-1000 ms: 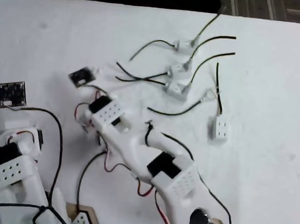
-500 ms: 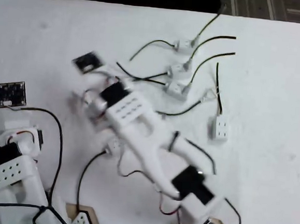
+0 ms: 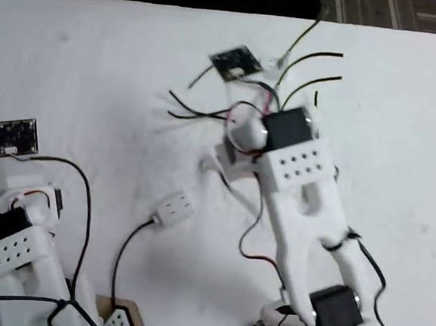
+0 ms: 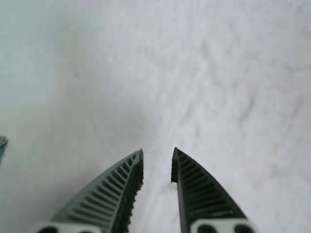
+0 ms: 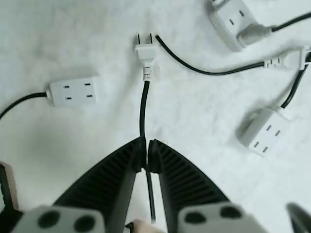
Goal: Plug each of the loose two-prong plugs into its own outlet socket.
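From above, the lone socket [image 3: 173, 207] lies on the white table [image 3: 400, 147]. Its socket cord [image 3: 124, 254] is black and runs from one end down to the near edge. The right arm [image 3: 299, 192] is stretched out over the table, to the right of the lone socket, and its tip is farther back than the lone socket. The left arm [image 3: 11, 249] is folded up at the near left corner, well apart from the lone socket. Some thin cords [image 3: 195, 114] lie farther back than the lone socket, and part of them is under the right arm.

From the left wrist, the left jaws hang over bare table. There is a narrow gap between them and nothing is in it. I cannot tell from here where the lone socket is.

From the right wrist, the right jaws are almost closed and pinch the black plug cord [image 5: 143, 107]. The plug [image 5: 146, 51] is white with two prongs. It is held up above the table ahead of the jaws, near the lone socket [image 5: 73, 91] but not touching it. Its prongs point away from the jaws. The plug is not in any socket. Two far sockets [image 5: 265, 133] lie on the other side of the plug, well apart from the lone socket.
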Controlling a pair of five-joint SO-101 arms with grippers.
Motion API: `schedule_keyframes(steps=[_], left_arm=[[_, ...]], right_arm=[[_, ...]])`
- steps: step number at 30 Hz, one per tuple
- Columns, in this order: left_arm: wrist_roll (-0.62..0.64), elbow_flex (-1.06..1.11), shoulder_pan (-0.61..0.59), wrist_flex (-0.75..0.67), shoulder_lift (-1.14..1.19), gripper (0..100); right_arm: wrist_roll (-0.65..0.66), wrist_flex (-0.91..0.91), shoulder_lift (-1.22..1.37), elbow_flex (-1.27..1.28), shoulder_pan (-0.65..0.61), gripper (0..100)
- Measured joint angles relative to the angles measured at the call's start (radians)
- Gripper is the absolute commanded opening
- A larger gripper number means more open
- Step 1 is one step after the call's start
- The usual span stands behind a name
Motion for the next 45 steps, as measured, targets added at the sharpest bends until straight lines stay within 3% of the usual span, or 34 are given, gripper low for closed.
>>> schedule_keyframes(steps=[9,13,18,22,27,35,39,45], left_arm=[[0.000,0.000,0.000,0.000,0.000,11],[0.000,0.000,0.000,0.000,0.000,11],[0.000,0.000,0.000,0.000,0.000,11],[0.000,0.000,0.000,0.000,0.000,11],[0.000,0.000,0.000,0.000,0.000,11],[0.000,0.000,0.000,0.000,0.000,11],[0.000,0.000,0.000,0.000,0.000,11],[0.000,0.000,0.000,0.000,0.000,11]], right_arm=[[0.158,0.000,-0.256,0.287,0.172,1.8],[0.167,-0.084,-0.347,0.400,0.133,3.6],[0.120,-0.336,-0.354,0.605,-0.012,16.6],[0.035,-0.568,-0.290,0.746,-0.117,17.3],[0.025,-0.758,-0.147,0.821,-0.140,17.3],[0.023,-0.839,0.103,0.824,-0.121,16.5],[0.025,-0.845,0.157,0.810,-0.117,1.9],[0.057,-0.853,0.180,0.810,-0.095,1.9]])
